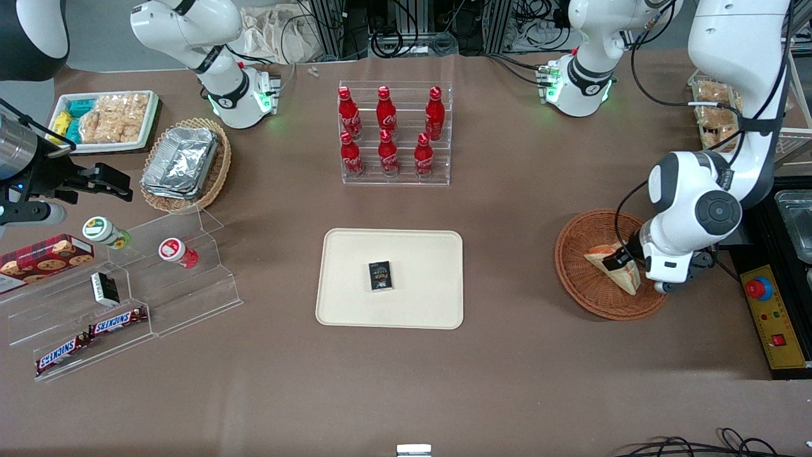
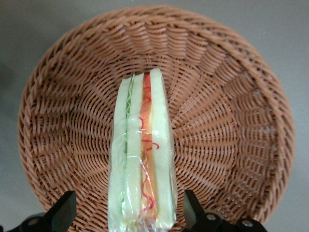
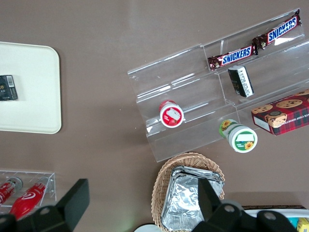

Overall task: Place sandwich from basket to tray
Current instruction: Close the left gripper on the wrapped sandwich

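The table (image 1: 507, 381) carries everything. The tray (image 1: 355, 298) lies well away from the pincer, toward the parked arm's end, and holds only a small black packet (image 1: 380, 276). The basket (image 1: 577, 279) sits right under the pincer (image 2: 130, 212) and holds only the sandwich (image 2: 142, 159). The pincer stands wide, one finger on each side of the sandwich, not yet pressing. I think it should come lower, close gently on the bread faces, then lift straight up to pass the rim.
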Action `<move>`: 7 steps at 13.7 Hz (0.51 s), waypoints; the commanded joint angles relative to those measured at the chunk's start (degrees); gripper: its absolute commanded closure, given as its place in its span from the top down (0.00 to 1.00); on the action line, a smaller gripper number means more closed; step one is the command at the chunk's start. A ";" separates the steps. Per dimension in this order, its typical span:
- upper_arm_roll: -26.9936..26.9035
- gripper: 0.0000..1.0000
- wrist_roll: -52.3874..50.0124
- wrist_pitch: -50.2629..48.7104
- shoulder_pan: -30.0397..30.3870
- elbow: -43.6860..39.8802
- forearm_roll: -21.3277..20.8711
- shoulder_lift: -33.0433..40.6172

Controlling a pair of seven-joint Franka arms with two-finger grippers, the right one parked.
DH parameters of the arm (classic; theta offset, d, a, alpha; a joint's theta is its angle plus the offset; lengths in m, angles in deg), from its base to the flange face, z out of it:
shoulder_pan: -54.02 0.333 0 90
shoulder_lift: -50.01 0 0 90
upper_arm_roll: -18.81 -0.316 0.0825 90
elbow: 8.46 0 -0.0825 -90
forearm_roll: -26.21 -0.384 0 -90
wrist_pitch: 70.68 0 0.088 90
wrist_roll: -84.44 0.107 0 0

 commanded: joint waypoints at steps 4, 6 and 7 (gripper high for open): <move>0.22 0.98 -6.23 1.69 0.04 0.01 -1.14 -3.70; 0.22 0.62 -7.02 1.69 0.04 -0.08 -1.14 -3.44; 0.22 0.35 -8.50 1.69 0.04 -0.17 -1.14 -3.27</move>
